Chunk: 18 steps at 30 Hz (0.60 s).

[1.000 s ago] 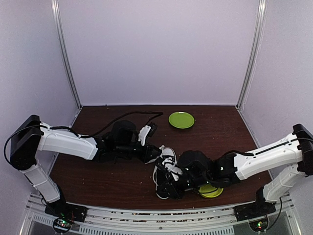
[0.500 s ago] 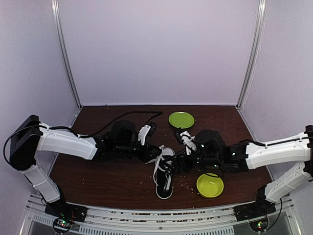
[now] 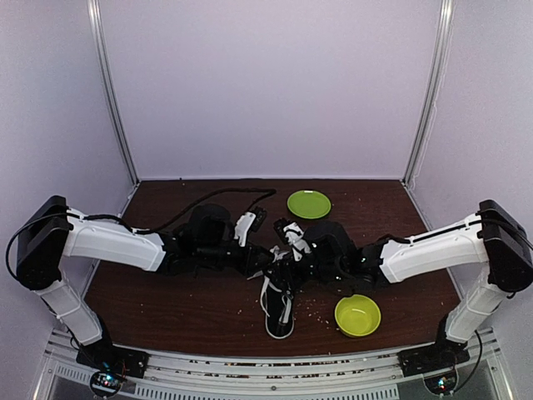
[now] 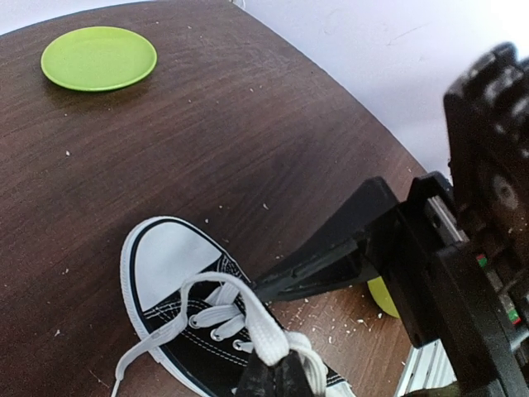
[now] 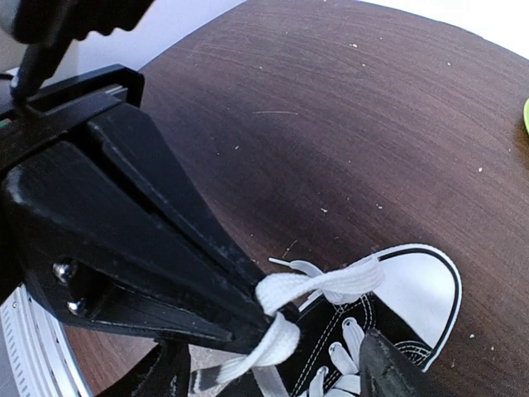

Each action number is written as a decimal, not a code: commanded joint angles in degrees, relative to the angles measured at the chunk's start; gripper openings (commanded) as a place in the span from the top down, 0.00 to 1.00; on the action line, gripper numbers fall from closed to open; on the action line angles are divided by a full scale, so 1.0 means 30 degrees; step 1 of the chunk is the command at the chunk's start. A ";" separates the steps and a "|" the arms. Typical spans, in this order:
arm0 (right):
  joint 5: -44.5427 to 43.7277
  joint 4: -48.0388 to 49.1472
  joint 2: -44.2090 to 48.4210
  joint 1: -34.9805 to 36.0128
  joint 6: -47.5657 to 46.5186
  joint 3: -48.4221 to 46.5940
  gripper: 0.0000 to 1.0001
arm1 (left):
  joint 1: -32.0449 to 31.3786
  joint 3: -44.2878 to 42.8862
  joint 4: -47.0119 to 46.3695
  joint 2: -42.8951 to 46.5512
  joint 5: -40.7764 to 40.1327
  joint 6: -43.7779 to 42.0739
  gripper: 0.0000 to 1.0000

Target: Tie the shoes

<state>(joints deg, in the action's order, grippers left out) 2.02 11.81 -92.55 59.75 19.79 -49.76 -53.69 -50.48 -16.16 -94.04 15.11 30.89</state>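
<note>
Near the front middle of the brown table (image 3: 166, 308), between the two arms: one black shoe (image 3: 278, 310), flat on its sole, white toe turned to the side of the green plate (image 3: 309, 204). Close by on the right, a green bowl (image 3: 357, 315), not touching.

Not tied yet. No knot to be seen, and no bow either. Threaded through the holes all right, but loose and floppy at the ends.

Pinched tight in the left gripper (image 4: 277, 374): a white lace (image 4: 248, 318), pulled up off the shoe into a soft loop. Fingers (image 5: 165, 248) pressed together on it, with nothing else in them.

Right up close, the right gripper (image 5: 277, 376), low over the lacing. Fingers (image 5: 388, 368) wide apart, one on each side, gripping nothing at all.

So only a start, by the look of it: one lace picked up, maybe one twist in it near the toe, hard to tell for sure. Left to do, most likely: catch the other lace, cross the two, pull snug, make two loops, tie the bow. Nearly all of the job to go.
</note>
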 commanded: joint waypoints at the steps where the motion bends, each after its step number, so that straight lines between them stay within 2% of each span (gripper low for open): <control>1: -0.0658 -0.0037 -0.0119 -0.0097 -0.0341 -0.0322 0.36 | -0.0032 -0.0269 -0.0462 0.0496 -0.0079 -0.0385 1.00; 6: -0.0598 -0.0304 0.0237 -0.0127 -0.0666 0.0405 0.49 | -0.0032 -0.0300 -0.0440 0.0497 -0.0174 -0.0396 1.00; 12: -0.0410 -0.0749 -0.0290 -0.0249 -0.0997 0.0367 0.55 | -0.0040 -0.0356 -0.0479 0.0491 -0.0160 -0.0367 1.00; 13: -0.0425 -0.0826 -0.0365 -0.0256 -0.1049 0.0360 0.58 | -0.0033 -0.0370 -0.0451 0.0496 -0.0188 -0.0363 1.00; 14: -0.0674 -0.0968 -0.0396 -0.0253 -0.1099 0.0415 0.65 | -0.0033 -0.0329 -0.0360 0.0523 -0.0258 -0.0365 1.00; 18: -0.1474 -0.1279 -0.0587 -0.0286 -0.1412 0.0442 0.71 | -0.0036 -0.0163 -0.0406 0.0632 -0.0379 -0.0326 1.00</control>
<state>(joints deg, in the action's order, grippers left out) 0.84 9.45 -93.08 59.24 16.80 -49.01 -53.67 -50.48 -16.14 -94.04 14.96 30.89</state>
